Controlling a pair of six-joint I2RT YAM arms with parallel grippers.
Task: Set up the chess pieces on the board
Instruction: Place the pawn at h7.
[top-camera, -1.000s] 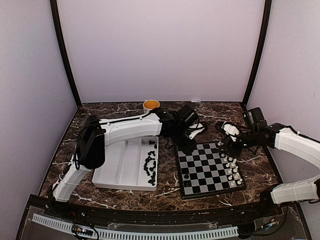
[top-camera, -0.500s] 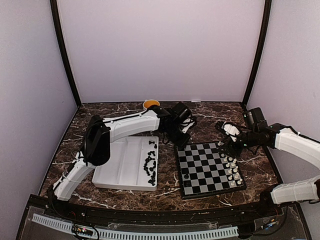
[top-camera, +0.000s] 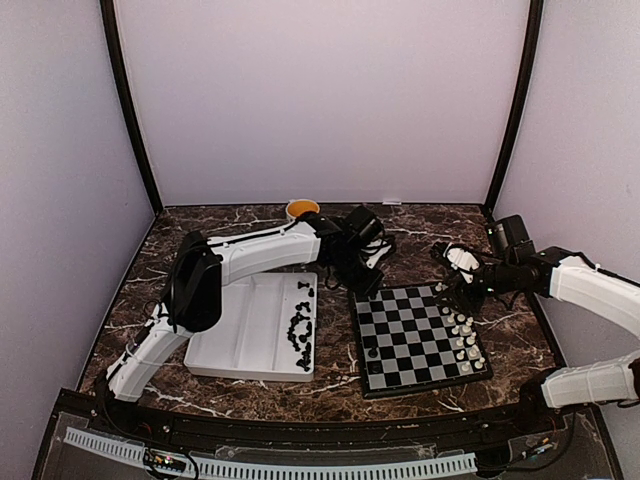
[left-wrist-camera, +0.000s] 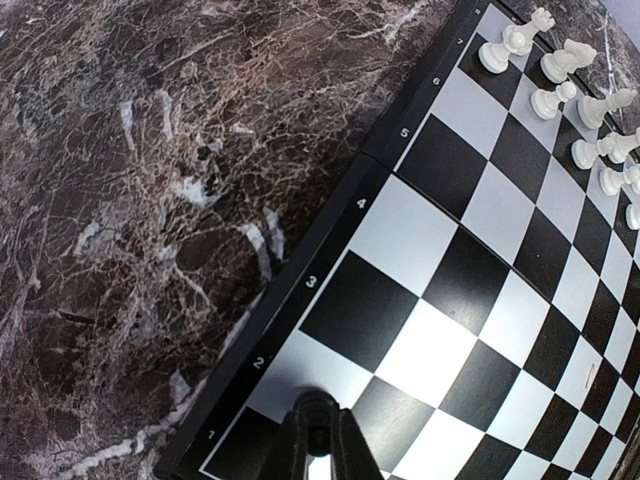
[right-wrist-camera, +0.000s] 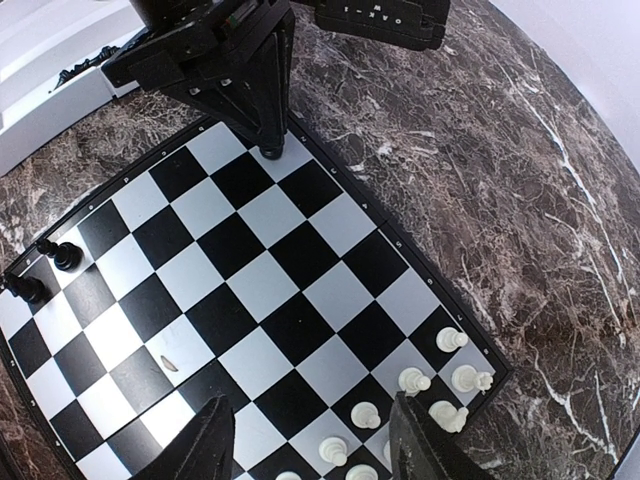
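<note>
The board lies right of centre. White chess pieces stand along its right side, and two black ones stand at its near left. My left gripper hangs over the board's far left corner, shut on a small black chess piece just above a light square by the rim of the board. My right gripper hovers over the far right of the board, open and empty. Below it are white pieces. The left gripper also shows in the right wrist view.
A white compartmented tray lies left of the board with several loose black pieces in it. An orange mug stands at the back wall. Dark marble table surrounds the board. Purple walls enclose three sides.
My left arm has drawn back a little to the left and its gripper has settled over the board's far left corner. The right arm has barely moved.
</note>
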